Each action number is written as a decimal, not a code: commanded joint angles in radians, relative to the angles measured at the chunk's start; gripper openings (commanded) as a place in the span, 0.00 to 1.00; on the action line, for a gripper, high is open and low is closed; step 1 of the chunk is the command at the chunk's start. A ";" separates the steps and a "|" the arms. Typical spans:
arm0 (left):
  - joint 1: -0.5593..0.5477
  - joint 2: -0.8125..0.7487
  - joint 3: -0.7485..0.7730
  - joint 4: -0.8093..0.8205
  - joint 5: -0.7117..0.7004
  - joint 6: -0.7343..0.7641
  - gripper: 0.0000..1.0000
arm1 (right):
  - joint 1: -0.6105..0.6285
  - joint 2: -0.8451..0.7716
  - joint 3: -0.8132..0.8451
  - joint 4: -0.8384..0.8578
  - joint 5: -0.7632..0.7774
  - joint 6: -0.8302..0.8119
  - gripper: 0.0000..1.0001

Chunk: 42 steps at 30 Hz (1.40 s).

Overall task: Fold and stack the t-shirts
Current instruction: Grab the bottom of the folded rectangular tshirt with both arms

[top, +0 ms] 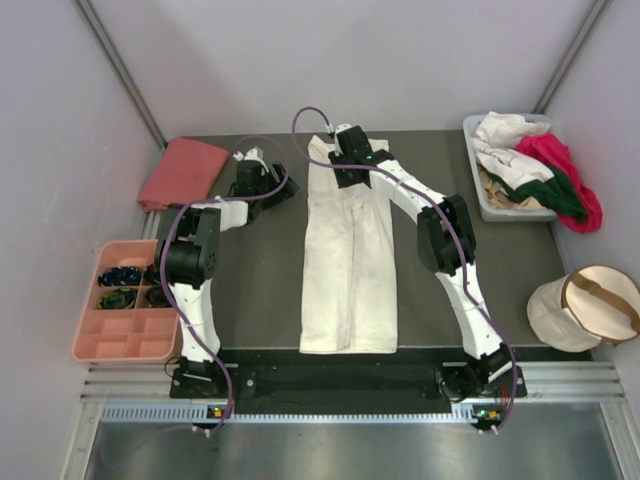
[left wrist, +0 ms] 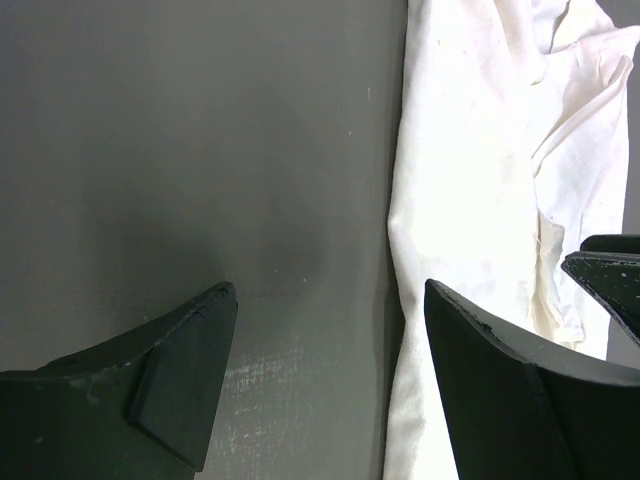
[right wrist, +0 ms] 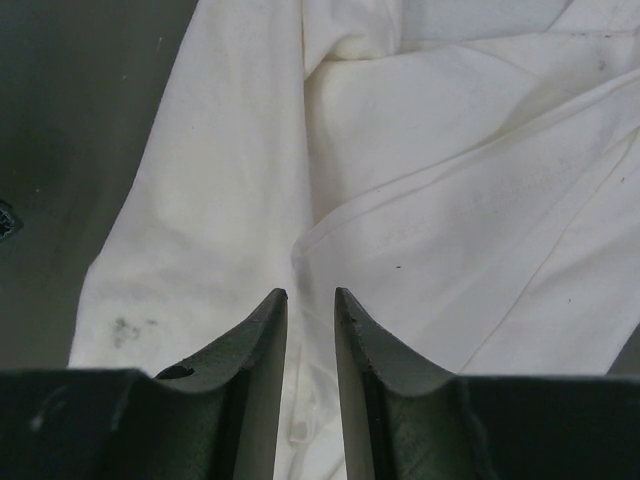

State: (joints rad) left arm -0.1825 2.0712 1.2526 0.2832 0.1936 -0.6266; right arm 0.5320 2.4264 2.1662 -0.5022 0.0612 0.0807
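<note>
The large cream-white t-shirt (top: 349,265) lies in the middle of the dark counter (top: 255,290), folded into a long narrow strip that runs from the near edge toward the far side. Its far end is looser, and the right wrist view shows overlapping folds there. The right pincer (top: 348,170) hangs over that far end. Its fingers (right wrist: 255,350) are only a narrow slit apart, and as far as the close view lets me judge, no cloth is caught between them. The left pincer (top: 265,182) sits just beside the shirt's left edge with its jaws spread wide and nothing in them. One finger is over bare counter and the other is at the border of the cloth. A salmon-pink t-shirt (top: 183,172) lies neatly folded at the far left corner, well apart from the cream one. At the far right a grey bin (top: 492,208) holds a heap of white, magenta and dark green t-shirts (top: 535,165), some draped over its rim. A pink compartment tray (top: 125,338) sits at the left edge, and a round beige pouch with a tan strap (top: 588,305) is on the right.
</note>
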 commanded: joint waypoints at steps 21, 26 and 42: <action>-0.002 0.030 0.008 -0.010 0.004 -0.004 0.80 | -0.004 0.013 0.003 0.031 -0.006 0.008 0.27; -0.002 0.029 0.008 -0.010 0.004 -0.002 0.80 | -0.004 0.014 0.009 0.028 -0.006 0.007 0.27; -0.002 0.027 0.010 -0.010 0.006 -0.004 0.80 | -0.004 0.026 0.006 0.028 -0.009 0.008 0.27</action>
State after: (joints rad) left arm -0.1825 2.0712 1.2526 0.2832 0.1940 -0.6270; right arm 0.5320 2.4340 2.1662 -0.5026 0.0586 0.0822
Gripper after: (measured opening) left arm 0.805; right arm 0.266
